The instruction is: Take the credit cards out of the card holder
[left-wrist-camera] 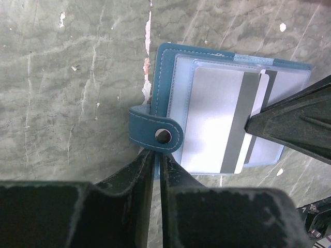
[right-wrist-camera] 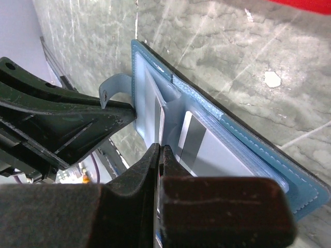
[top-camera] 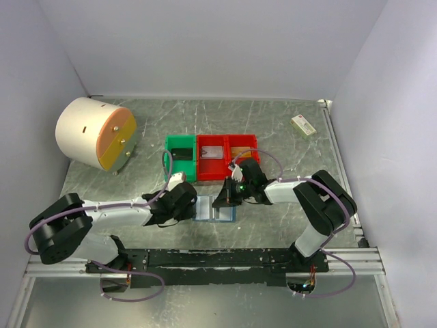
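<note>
The blue card holder [top-camera: 215, 210] lies open on the table between my two grippers. In the left wrist view its snap tab [left-wrist-camera: 155, 132] curls over the near edge. My left gripper [left-wrist-camera: 156, 155] is pinched shut on that blue edge just under the tab. A white credit card [left-wrist-camera: 217, 119] with a grey stripe lies over the clear sleeves. My right gripper [right-wrist-camera: 160, 150] is shut on the thin edge of a card, with another striped card [right-wrist-camera: 227, 155] beside it in the holder [right-wrist-camera: 289, 170]. The left fingers [right-wrist-camera: 67, 124] show at the holder's far side.
A green bin [top-camera: 181, 157] and red bins [top-camera: 225, 156] stand just behind the holder. A white and orange drum [top-camera: 92, 133] lies at the back left. A small cream box [top-camera: 303, 124] sits at the back right.
</note>
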You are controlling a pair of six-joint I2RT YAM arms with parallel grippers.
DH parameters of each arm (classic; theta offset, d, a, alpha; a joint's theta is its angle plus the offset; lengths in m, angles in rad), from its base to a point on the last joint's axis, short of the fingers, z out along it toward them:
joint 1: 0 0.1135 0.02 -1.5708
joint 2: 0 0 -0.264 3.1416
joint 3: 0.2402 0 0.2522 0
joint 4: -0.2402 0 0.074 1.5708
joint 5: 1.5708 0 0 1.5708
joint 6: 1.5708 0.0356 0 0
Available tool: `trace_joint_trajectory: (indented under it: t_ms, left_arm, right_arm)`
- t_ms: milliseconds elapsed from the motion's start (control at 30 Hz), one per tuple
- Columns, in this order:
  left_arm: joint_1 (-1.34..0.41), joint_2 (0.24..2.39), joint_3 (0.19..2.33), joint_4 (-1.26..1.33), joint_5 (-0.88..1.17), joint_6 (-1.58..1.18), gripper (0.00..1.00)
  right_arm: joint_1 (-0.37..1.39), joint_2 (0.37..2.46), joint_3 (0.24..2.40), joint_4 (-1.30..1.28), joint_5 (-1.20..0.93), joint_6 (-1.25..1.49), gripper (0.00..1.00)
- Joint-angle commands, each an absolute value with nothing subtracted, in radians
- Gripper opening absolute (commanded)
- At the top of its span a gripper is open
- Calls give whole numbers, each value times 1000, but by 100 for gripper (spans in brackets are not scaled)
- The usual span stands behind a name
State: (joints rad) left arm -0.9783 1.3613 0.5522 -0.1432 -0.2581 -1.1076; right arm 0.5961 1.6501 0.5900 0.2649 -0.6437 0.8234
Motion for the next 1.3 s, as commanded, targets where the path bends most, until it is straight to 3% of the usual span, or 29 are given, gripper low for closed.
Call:
trace_joint_trajectory:
  t_ms: [0, 367, 633, 933, 1100, 1267]
  left_arm:
    - [-995, 1330, 533, -135, -274, -1104, 22]
    - [-1050, 1296, 536, 133, -165, -975, 38]
    - [-1051, 1495, 612, -2, -265, -1088, 29]
    - [-1052, 1490, 632, -94, -306, -1114, 28]
    - [-1053, 1487, 634, -102, -305, -1111, 27]
    - [-1053, 1499, 641, -118, -310, -1115, 27]
  right_arm:
    - [586, 1627, 595, 215, -641, 784, 0]
    - [585, 1671, 629, 178, -668, 742, 0]
    - [580, 1674, 613, 214, -689, 766, 2]
    - [575, 1656, 605, 233, -719, 789, 7]
    - [572, 1649, 592, 247, -731, 798, 0]
    - [559, 1601, 600, 169, -711, 752, 0]
